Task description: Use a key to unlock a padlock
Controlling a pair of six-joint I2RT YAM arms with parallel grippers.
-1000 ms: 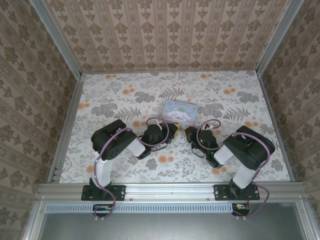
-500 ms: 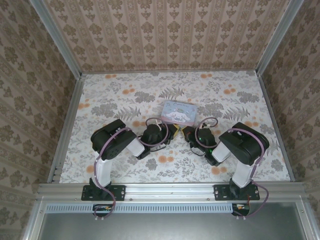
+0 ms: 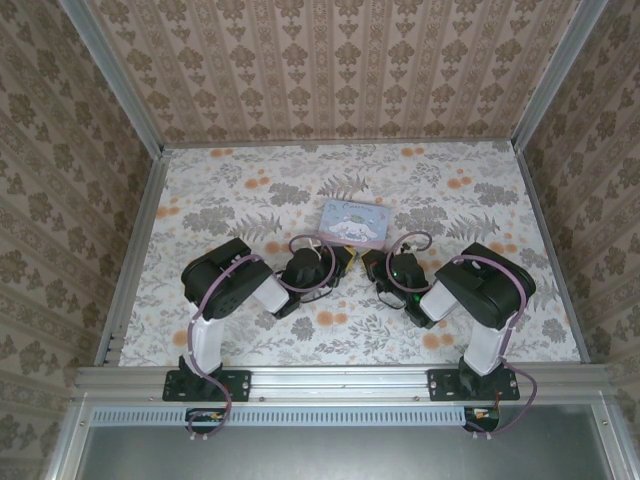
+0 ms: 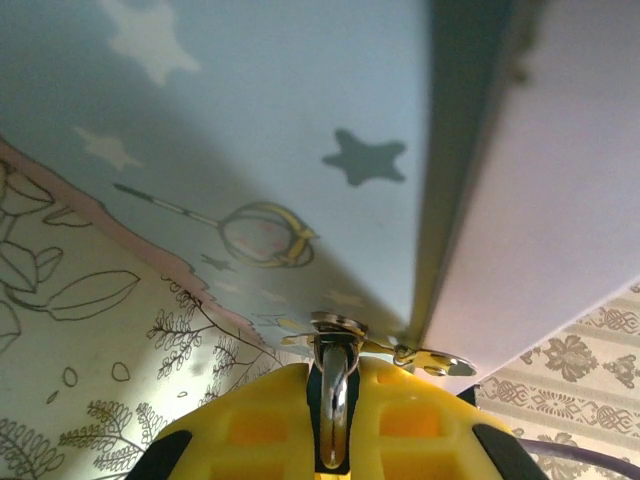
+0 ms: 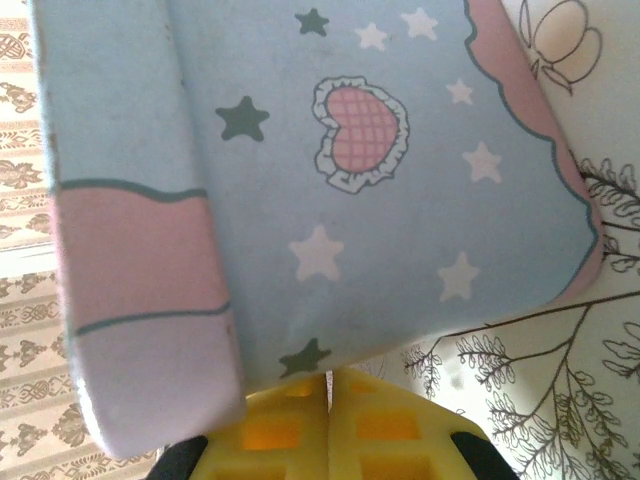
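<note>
The floral table (image 3: 230, 190) carries the pastel tin (image 3: 355, 222), with both arms at its near edge. The left gripper (image 4: 335, 385) is clamped on a silvery metal loop (image 4: 336, 400) right against the tin's side; whether this is the key or the padlock I cannot tell. The right gripper (image 5: 327, 395) is pressed closed at the tin's corner

This is a robot test cell, a lab rig dressed to look homely. The bench (image 3: 230, 170) wears a floral covering of grey leaves and orange blooms. Upright panels (image 3: 330, 70) papered in beige damask box it in at the top, left and right of the frame. Bare aluminium rails (image 3: 340, 380) edge the enclosure. The left arm (image 3: 215, 300) and right arm (image 3: 485, 300) are bolted to the rail along the bottom, with purple cables (image 3: 203, 310) looping over them.
</note>
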